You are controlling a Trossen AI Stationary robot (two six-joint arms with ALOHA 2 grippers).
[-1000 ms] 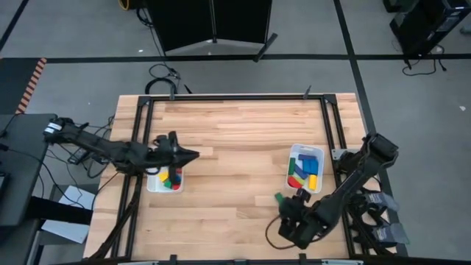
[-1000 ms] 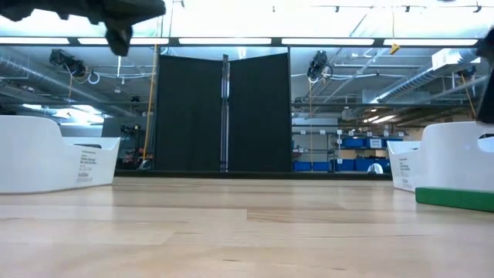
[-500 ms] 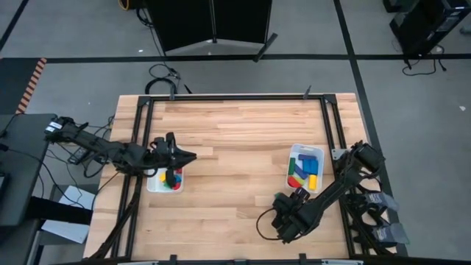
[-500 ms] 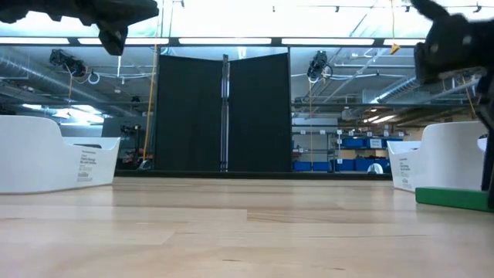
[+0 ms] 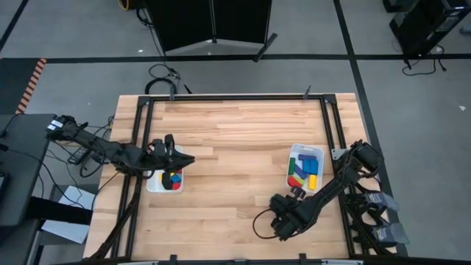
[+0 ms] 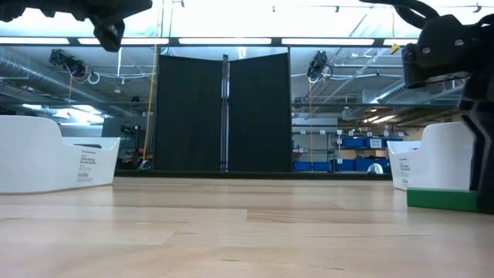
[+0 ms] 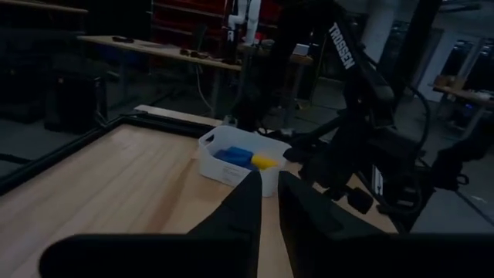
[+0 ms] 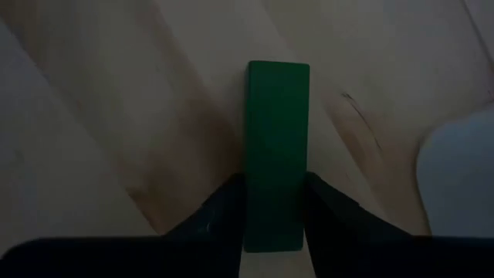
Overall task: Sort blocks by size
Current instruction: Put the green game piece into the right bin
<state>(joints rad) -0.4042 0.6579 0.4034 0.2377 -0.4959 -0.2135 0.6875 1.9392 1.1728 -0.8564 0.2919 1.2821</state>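
Observation:
A green bar (image 8: 278,147) lies flat on the wooden table near the right white bin (image 5: 305,169), which holds longer coloured bars. It also shows in the low view (image 6: 438,199). My right gripper (image 8: 276,220) points down over it, near the table's front right (image 5: 284,202), and is shut on it. In the high view the gripper hides the bar. My left gripper (image 5: 188,157) hovers shut and empty beside the left white bin (image 5: 165,179), which holds small coloured cubes. My right gripper pinches the green bar's two long sides (image 8: 255,202) between its two fingers, near the end closest to the wrist. The fingers come from above and lie along the bar. The bar rests flat on the table.
A black metal frame (image 5: 221,98) runs around the tabletop. The wood between the two bins is bare. The right arm (image 7: 370,147) shows behind the right bin (image 7: 231,158) in the left wrist view.
My right gripper has come down and toward the table's left over the green bar and now stands with a finger on each side of it. The bar has slid a little toward the table's left. My left gripper has drawn back slightly toward the table's left edge.

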